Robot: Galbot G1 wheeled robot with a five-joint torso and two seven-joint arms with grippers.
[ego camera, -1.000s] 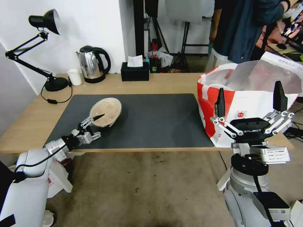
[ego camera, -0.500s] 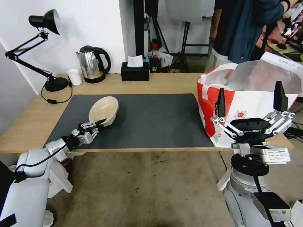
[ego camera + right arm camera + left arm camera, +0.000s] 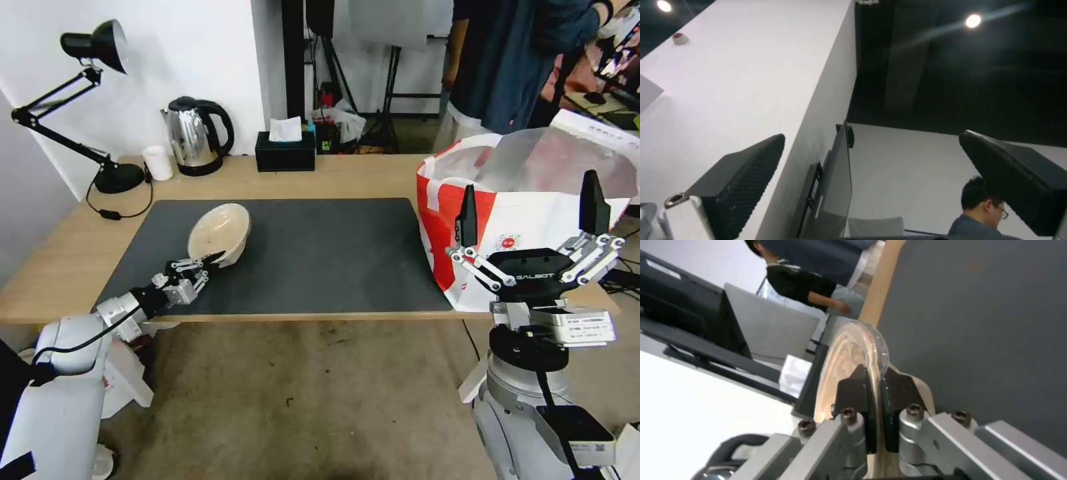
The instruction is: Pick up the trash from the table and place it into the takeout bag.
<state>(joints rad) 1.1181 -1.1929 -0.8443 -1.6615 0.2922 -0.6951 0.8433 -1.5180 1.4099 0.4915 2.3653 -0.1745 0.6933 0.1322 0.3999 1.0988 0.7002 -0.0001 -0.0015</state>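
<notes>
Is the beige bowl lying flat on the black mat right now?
No: the beige bowl is tipped up on its edge, its rim pinched by the left gripper over the black mat.

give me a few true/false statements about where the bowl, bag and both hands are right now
1. The left hand is shut on the beige bowl's rim. True.
2. The beige bowl lies flat on the black mat. False: it is tilted up on edge.
3. The right hand is open, raised in front of the takeout bag. True.
4. The takeout bag stands at the table's left end. False: it stands at the right end.
</notes>
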